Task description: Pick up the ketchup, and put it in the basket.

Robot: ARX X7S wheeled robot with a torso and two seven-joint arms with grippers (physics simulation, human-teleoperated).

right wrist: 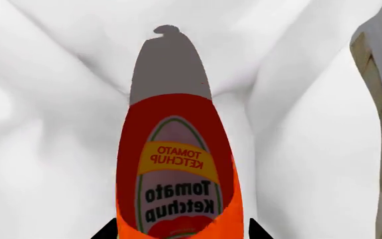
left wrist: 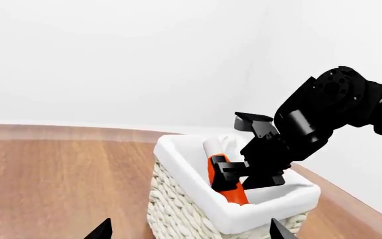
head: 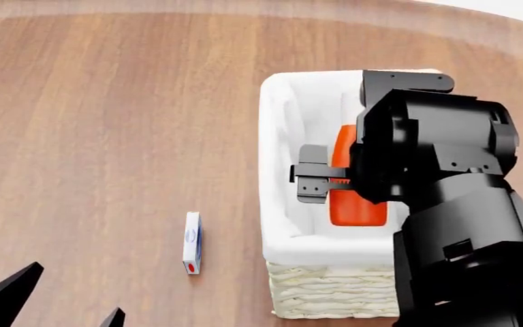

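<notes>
The ketchup [right wrist: 177, 174] fills the middle of the view, its "Tomato Ketchup" label facing the camera and its pale cap end pointing into the basket [right wrist: 377, 99], against the white cloth liner [right wrist: 58, 149]

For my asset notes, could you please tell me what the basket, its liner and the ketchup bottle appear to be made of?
The basket looks like cream woven wicker or rope: its wall shows braided, matte strands. Its liner looks like soft white cloth, folded over the rim in creases. The ketchup looks like smooth orange-red plastic with a printed label; being a render, that is only a likely reading. The right gripper holds it inside the basket.
</notes>
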